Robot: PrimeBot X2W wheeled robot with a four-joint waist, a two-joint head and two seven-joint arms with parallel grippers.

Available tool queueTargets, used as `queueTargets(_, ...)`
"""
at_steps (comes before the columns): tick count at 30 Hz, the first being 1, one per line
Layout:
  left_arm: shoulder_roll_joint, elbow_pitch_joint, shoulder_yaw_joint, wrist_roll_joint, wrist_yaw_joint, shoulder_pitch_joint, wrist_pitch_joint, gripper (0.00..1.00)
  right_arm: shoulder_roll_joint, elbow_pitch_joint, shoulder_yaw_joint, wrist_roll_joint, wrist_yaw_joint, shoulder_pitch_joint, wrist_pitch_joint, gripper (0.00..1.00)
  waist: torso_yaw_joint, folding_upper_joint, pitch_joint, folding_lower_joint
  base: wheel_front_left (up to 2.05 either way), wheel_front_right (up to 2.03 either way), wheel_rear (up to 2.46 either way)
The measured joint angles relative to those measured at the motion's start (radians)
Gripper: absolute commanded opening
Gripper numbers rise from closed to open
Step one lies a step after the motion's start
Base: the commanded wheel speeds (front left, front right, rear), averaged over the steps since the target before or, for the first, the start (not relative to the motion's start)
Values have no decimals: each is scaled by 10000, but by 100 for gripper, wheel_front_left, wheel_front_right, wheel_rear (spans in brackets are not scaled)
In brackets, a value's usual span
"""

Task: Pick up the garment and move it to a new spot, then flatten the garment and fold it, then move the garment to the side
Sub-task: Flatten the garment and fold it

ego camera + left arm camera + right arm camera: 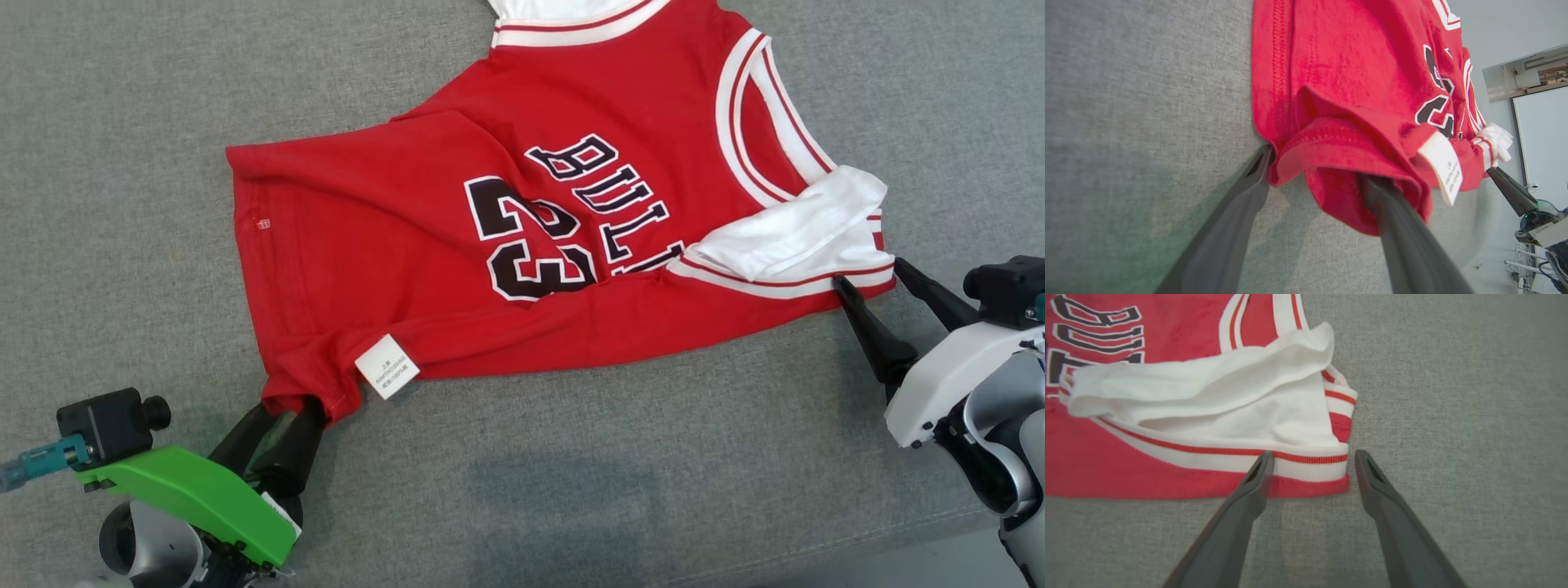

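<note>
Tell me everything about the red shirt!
The shirt is red, soft-looking and sleeveless, with white striped edges, black letters, the number 23 and a white tag near its hem. It lies rumpled and partly folded on grey cloth. The left pincer, open, has the hem corner between its fingers; the open right pincer straddles a shoulder corner.

We take this for a robotics lab or test room rather than a home. The work lies on a broad tabletop (571, 506) covered in plain grey woven cloth, with a left pincer (286, 408) and a right pincer (867, 272) on machine arms reaching over it. Beyond its edge, in the left wrist view, we see bare pale walls (1494, 32), a large white panel (1541, 134) and loose cables (1541, 267) near the floor.
</note>
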Motion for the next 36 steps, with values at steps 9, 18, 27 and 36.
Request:
queueTargets(9, 67, -219, -75, -301, 17, -341, 520, 100, -180, 382, 380, 265, 0, -531, 96, 100, 140, 0, 400, 0, 0, 0, 0)
queueTargets(18, -4, 234, -136, -608, -100, -1198, 773, 10, -313, 416, 602, 692, -2, -867, 119, 37, 191, 0, 711, 0, 0, 0, 0)
queueTargets(27, -410, 669, 213, -1672, -242, -1394, 982, 0, -431, 435, 961, 1218, 10, -1008, 155, 0, 151, 0, 560, 0, 0, 0, 0)
queueTargets(36, -178, -23, 449, -2454, -161, -682, 1555, 0, -1214, 96, 694, 2079, 12, -188, 569, 0, 206, 0, -200, 0, 0, 0, 0)
